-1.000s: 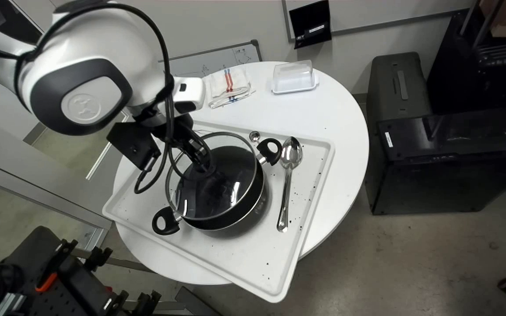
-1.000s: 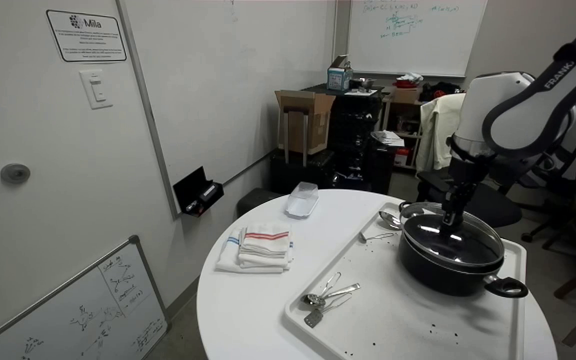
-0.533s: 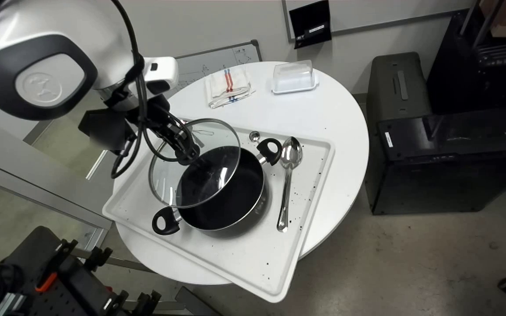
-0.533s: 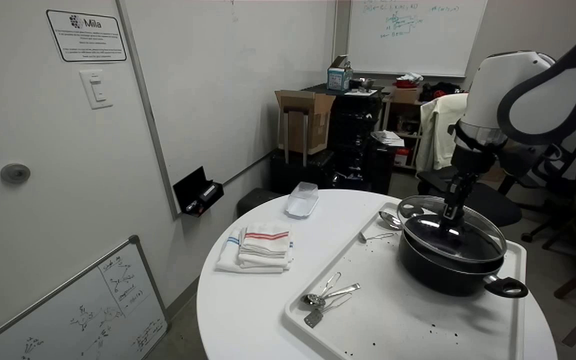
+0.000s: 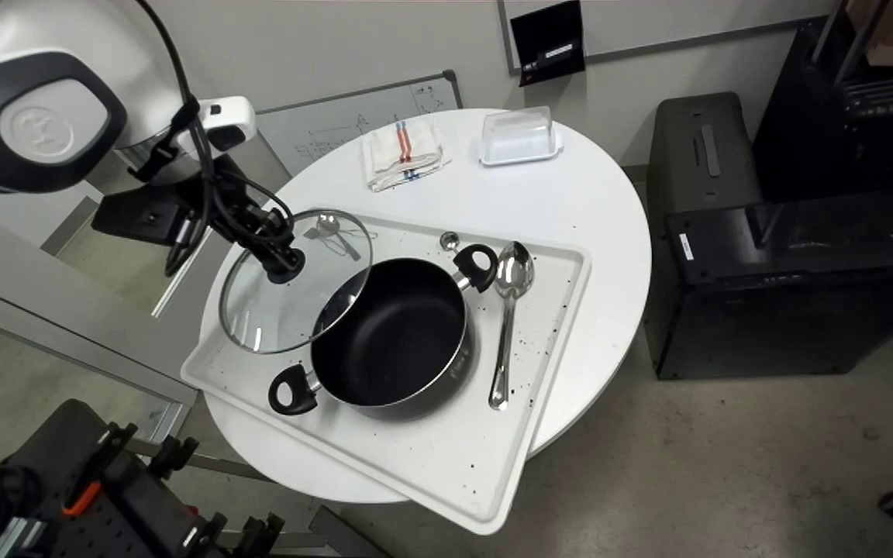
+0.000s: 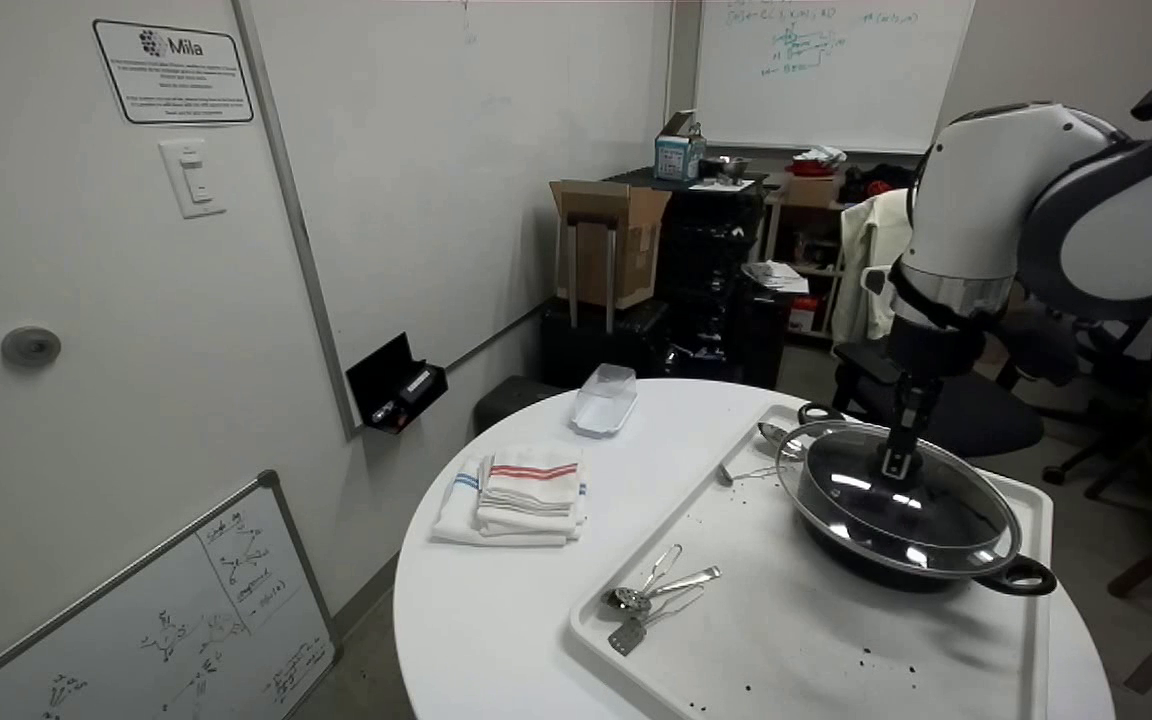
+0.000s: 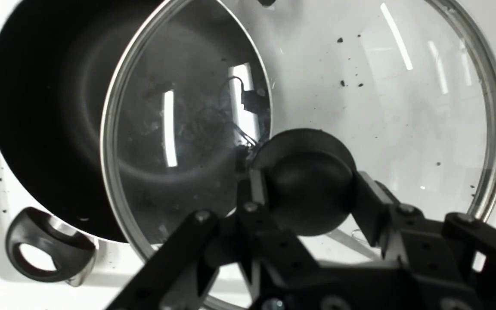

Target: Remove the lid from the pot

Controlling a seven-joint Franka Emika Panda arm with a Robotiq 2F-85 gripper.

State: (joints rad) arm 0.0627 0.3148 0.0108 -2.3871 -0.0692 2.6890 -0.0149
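Observation:
The see-through glass lid (image 5: 291, 318) hangs in the air, roughly level, over the tray and partly over the pot's edge. It also shows in the other views (image 6: 946, 515) (image 7: 403, 112). My gripper (image 7: 304, 181) is shut on the lid's dark centre knob (image 7: 310, 198), with one finger on each side of it. The gripper shows above the lid in both exterior views (image 5: 282, 260) (image 6: 899, 455). The black pot (image 5: 404, 337) stands on the tray, largely uncovered, with its dark inside visible. It shows at the left in the wrist view (image 7: 58, 99).
A white tray (image 5: 446, 457) on the round table (image 6: 496, 620) holds the pot. A large metal spoon (image 5: 515, 271) lies beside it. Several small utensils (image 6: 651, 605) lie near a tray corner. Folded towels (image 6: 534, 500) and a clear-lidded box (image 6: 604, 405) sit on the table.
My gripper has carried the lid up off the pot and sideways, toward the left in an exterior view. The pot has stayed in place and its inside has come into view.

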